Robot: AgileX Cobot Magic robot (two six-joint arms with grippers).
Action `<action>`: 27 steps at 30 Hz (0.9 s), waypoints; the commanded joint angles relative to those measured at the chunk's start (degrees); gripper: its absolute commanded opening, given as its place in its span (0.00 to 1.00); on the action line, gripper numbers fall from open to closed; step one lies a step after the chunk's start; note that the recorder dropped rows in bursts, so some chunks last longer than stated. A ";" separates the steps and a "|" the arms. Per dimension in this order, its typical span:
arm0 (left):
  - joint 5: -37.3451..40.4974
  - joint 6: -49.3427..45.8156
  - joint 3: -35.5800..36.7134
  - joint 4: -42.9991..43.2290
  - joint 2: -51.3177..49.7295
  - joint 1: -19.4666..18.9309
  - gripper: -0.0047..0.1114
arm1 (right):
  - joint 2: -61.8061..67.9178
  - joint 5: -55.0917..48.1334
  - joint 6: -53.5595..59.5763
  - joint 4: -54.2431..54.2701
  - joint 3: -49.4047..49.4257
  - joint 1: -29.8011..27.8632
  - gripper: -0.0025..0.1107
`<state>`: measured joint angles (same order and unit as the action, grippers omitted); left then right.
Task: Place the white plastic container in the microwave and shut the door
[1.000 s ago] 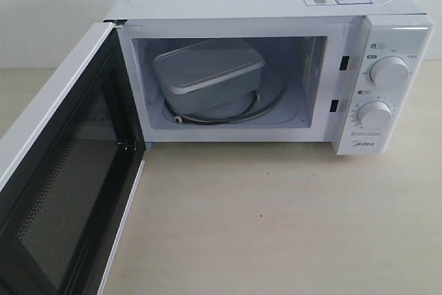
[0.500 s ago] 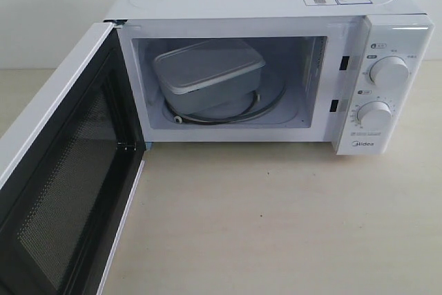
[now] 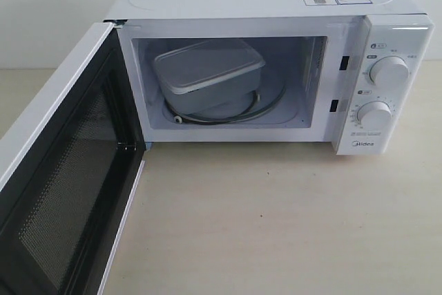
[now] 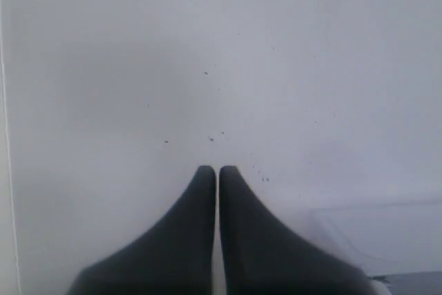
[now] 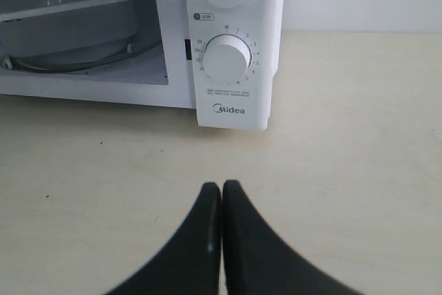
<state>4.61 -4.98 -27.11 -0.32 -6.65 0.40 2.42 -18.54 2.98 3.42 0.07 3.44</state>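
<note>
The white plastic container (image 3: 207,74) sits tilted on the glass turntable inside the microwave (image 3: 276,5), also seen in the right wrist view as the container (image 5: 65,15). The door (image 3: 62,191) hangs wide open to the left, its dark mesh window facing inward. Neither arm shows in the exterior view. My left gripper (image 4: 217,168) is shut with nothing in it, up in the air facing the pale wall. Low over the tabletop in front of the control panel (image 5: 231,46), my right gripper (image 5: 222,184) is shut and holds nothing.
The beige tabletop (image 3: 276,219) spreads in front of the microwave. Two round knobs (image 3: 387,70) are on its right panel. A pale wall stands behind.
</note>
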 commanded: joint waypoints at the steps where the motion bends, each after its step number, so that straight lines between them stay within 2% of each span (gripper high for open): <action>1: 21.00 0.56 -14.12 -1.84 -10.69 0.18 0.08 | -0.26 0.26 0.26 -0.32 -0.07 0.09 0.02; 4: 30.90 1.98 -21.00 -5.46 -16.80 0.18 0.08 | -0.26 0.26 0.26 -0.32 -0.07 0.09 0.02; 7: 31.41 1.98 -24.07 -5.47 -20.49 0.18 0.08 | -0.26 0.26 0.26 -0.32 -0.07 0.09 0.02; 10: 26.76 1.98 -24.50 -5.47 -22.00 0.18 0.08 | -0.26 0.26 0.26 -0.32 -0.07 0.09 0.02; 14: 27.18 1.98 -24.50 -7.68 -23.44 0.18 0.08 | -0.26 0.26 0.26 -0.32 -0.07 0.09 0.02; 23: 39.89 1.61 -24.50 -7.81 -33.19 0.18 0.08 | -0.26 0.26 0.26 -0.32 -0.07 0.09 0.02; 27: 45.80 -1.53 -24.50 -8.35 -39.65 0.18 0.08 | -0.26 0.26 0.26 -0.32 -0.07 0.09 0.02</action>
<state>46.79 -4.71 -51.21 -7.67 -42.79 0.40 2.42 -18.54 2.98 3.42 0.07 3.44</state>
